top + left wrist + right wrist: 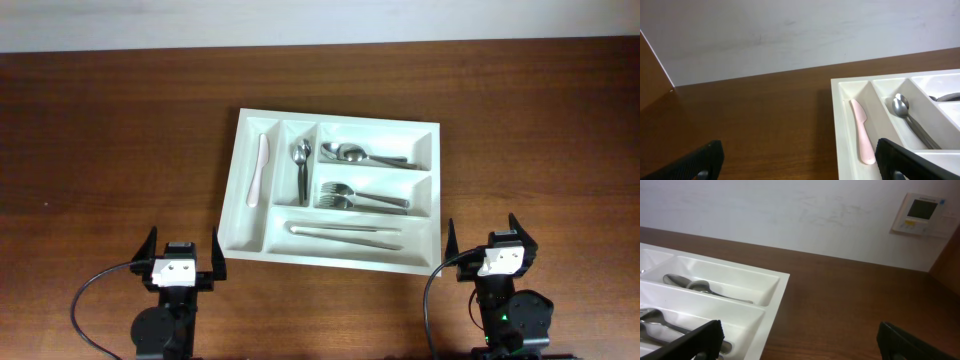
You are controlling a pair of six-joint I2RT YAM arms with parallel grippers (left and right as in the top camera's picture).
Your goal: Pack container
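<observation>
While the left end effector (183,234) and right end effector (485,228) gape empty at the near edge of the brown wooden counter (100,130), the large white rectangular plastic cutlery tray (340,117) lies mid-counter, holding a pale pink plastic knife (260,170), steel teaspoons (302,165), larger steel spoons (360,155), steel forks (360,197) and long steel utensils (345,231) in separate compartments.

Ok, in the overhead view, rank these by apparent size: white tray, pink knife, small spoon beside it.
1. white tray, by far the largest.
2. pink knife.
3. small spoon, somewhat shorter than the knife.

container (771,305) cropped left, forks (660,322) cropped
</observation>
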